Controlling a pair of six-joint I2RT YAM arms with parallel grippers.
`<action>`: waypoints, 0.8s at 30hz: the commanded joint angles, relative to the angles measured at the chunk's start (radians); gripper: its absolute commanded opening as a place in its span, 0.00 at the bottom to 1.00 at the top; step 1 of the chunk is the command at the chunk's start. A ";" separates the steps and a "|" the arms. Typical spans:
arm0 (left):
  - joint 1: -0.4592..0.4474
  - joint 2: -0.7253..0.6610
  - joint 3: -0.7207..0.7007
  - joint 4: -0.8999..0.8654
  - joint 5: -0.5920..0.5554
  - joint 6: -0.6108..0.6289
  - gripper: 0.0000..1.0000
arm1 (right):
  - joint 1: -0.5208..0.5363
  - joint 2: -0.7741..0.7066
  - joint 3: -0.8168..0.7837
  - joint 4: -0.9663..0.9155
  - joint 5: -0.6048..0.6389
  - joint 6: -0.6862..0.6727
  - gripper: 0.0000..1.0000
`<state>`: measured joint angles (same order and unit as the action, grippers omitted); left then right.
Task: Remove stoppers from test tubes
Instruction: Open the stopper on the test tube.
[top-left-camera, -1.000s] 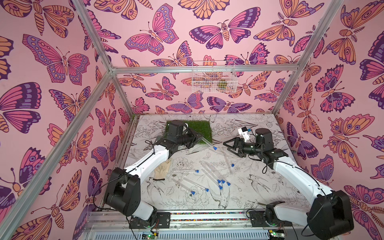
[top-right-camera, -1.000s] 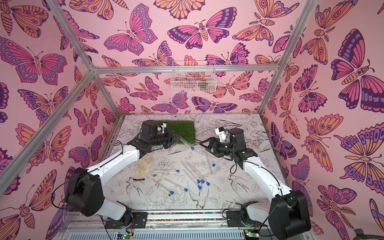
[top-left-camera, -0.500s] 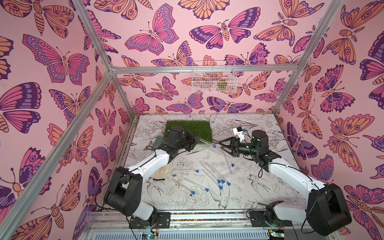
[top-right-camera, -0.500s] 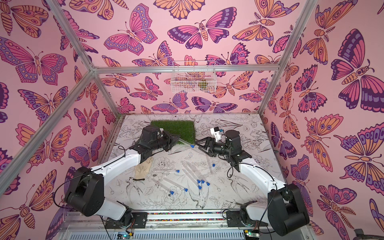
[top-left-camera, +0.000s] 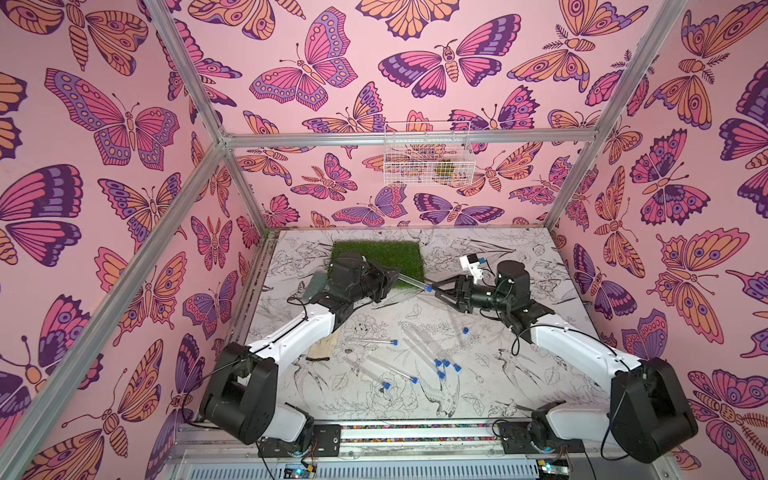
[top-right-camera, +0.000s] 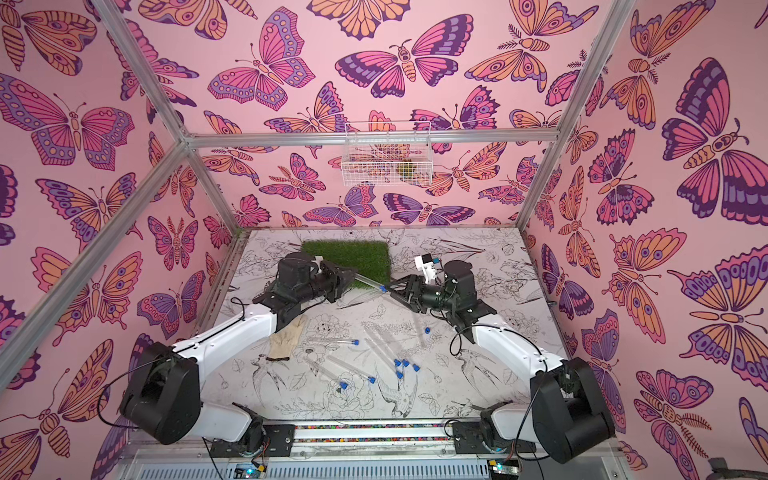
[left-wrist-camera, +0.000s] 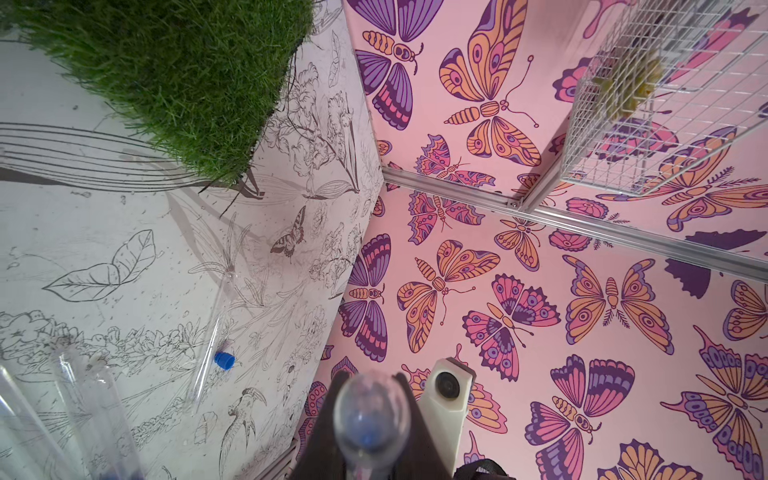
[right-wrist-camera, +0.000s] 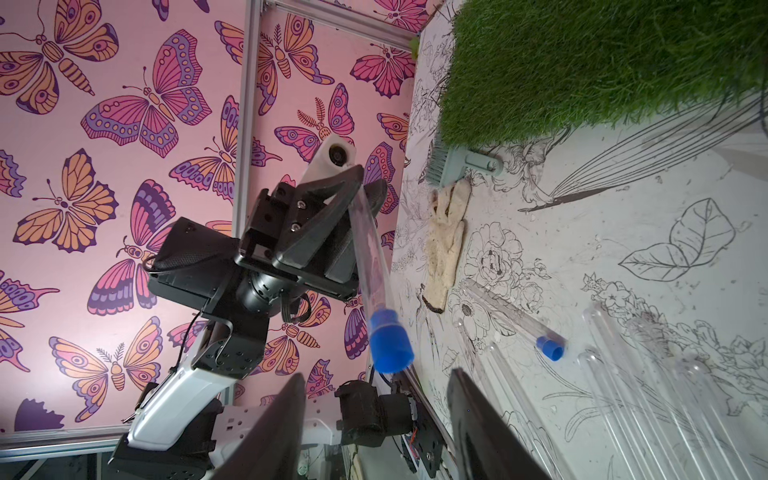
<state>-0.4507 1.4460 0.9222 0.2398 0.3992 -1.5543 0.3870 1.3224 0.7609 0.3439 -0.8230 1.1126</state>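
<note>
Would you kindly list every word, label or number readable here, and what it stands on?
None readable.
The slim clear test tube, its bright blue plastic stopper, the green grass mat and the pink butterfly walls bear no lettering; the tabletop shows only drawings; the front circuit boards are too small to tell.

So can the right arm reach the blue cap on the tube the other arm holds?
Probably yes. The left tool holds the tube in the air, with the blue cap right at the open jaws of the right tool; nothing lies between.
</note>
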 joint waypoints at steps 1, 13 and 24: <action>-0.003 -0.025 -0.017 0.033 -0.007 -0.013 0.03 | 0.009 0.015 0.010 0.078 0.003 0.035 0.54; -0.006 -0.030 -0.028 0.051 -0.007 -0.026 0.03 | 0.024 0.044 0.009 0.125 -0.001 0.057 0.47; -0.016 -0.018 -0.032 0.065 -0.010 -0.039 0.02 | 0.026 0.055 0.014 0.140 -0.005 0.060 0.34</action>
<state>-0.4595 1.4399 0.9115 0.2779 0.3988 -1.5845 0.4065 1.3621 0.7609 0.4515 -0.8234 1.1717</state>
